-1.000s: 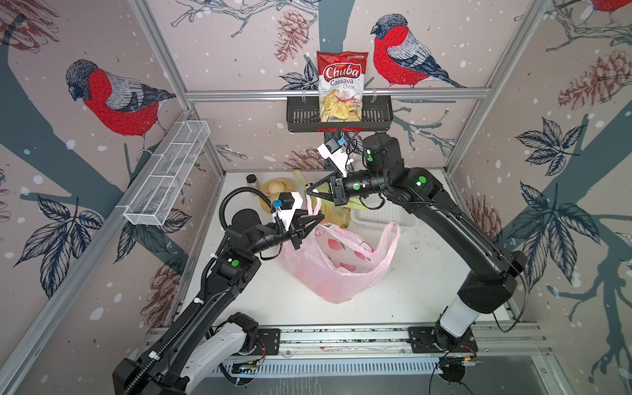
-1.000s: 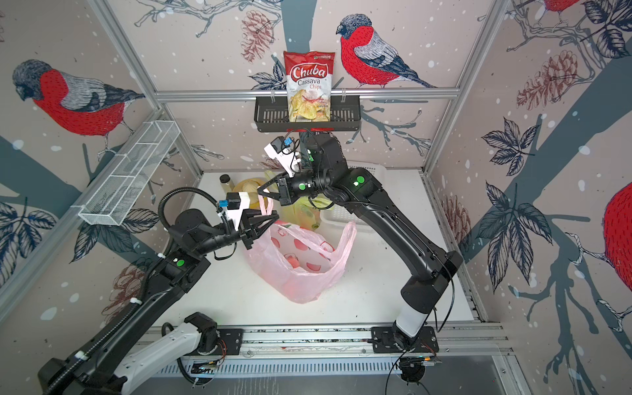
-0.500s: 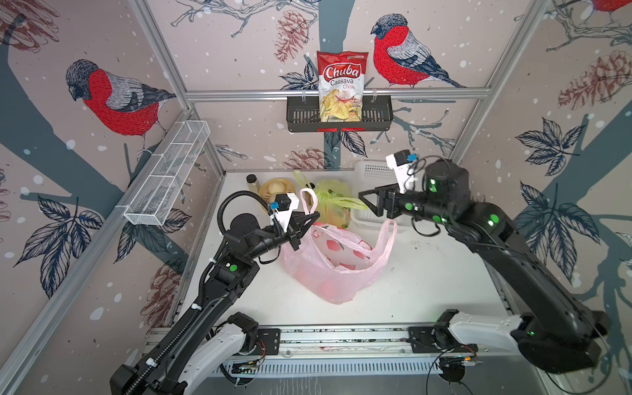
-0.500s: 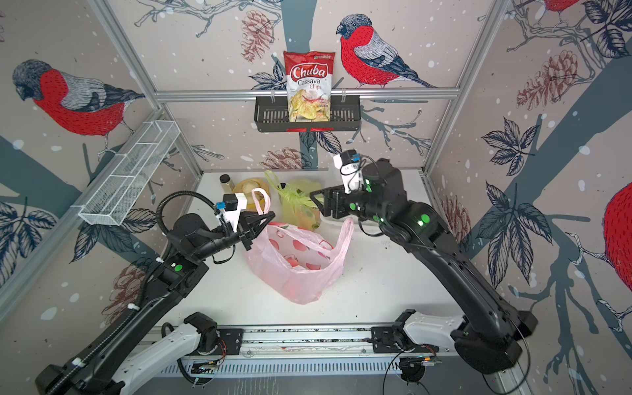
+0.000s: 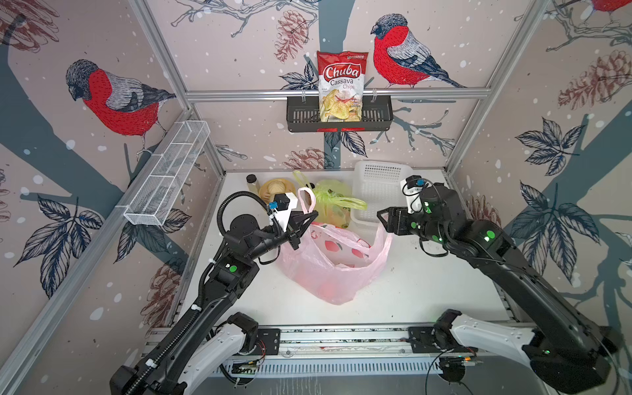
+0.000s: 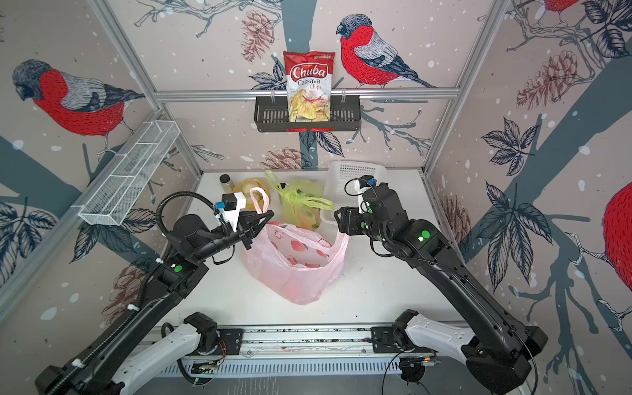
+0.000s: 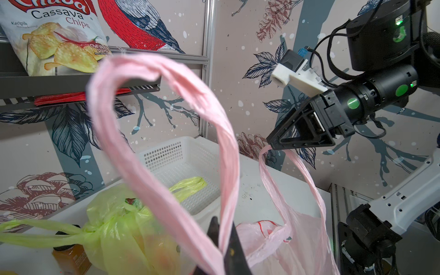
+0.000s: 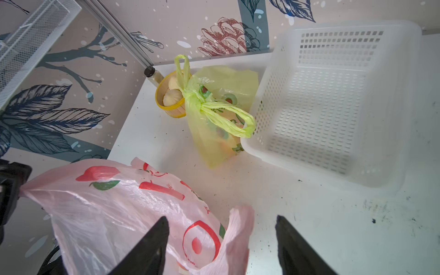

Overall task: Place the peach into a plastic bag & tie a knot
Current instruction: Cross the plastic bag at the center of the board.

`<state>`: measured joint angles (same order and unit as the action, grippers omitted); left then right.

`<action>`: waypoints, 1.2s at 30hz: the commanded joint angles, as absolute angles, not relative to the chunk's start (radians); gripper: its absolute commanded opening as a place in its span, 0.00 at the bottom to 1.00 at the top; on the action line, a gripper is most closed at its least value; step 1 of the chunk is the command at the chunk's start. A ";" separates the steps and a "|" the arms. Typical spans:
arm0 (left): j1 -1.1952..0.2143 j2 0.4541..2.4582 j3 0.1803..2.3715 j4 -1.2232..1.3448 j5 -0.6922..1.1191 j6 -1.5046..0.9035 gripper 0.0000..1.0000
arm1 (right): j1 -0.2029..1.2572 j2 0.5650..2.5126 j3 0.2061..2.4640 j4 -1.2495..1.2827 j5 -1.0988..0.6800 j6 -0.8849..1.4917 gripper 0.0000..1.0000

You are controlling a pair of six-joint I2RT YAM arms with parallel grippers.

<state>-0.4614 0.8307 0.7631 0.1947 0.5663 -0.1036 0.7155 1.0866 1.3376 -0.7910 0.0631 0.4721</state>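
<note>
Right gripper [image 8: 221, 217] had swung away from beside the left gripper [image 5: 309, 219] to the far side of the bag [image 5: 335, 263]. Its jaws stood apart, with the free handle [image 8: 239, 228] rising between them, not pinched. Left gripper was clenched on the other handle [image 7: 166, 119], whose loop stuck up past its fingertips. The bag sat on the table [image 5: 427, 290], below and between the two grippers, its mouth sagging open. A reddish lump low inside, well under both tips, was probably the peach [image 5: 328, 284], but the film and the red print blurred it, so not certain. Judged handling: the bag was thin film, light, floppy and slick, and would slide out of a loose pinch. The handles bunched into soft ropes, so the best hold looked to be on the bunched strip partway down, leaving loop free for the knot. The peach gave the only weight, kept the base down and would bruise if yanked.
</note>
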 commanded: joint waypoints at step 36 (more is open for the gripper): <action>-0.604 1.126 0.851 0.254 0.553 -0.331 0.00 | 0.806 1.284 1.417 -0.275 -0.652 0.135 0.00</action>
<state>-0.5926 1.1019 0.8272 0.1921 0.5587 -0.3141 0.7933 1.2572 1.4010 -0.2882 -0.6067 0.1814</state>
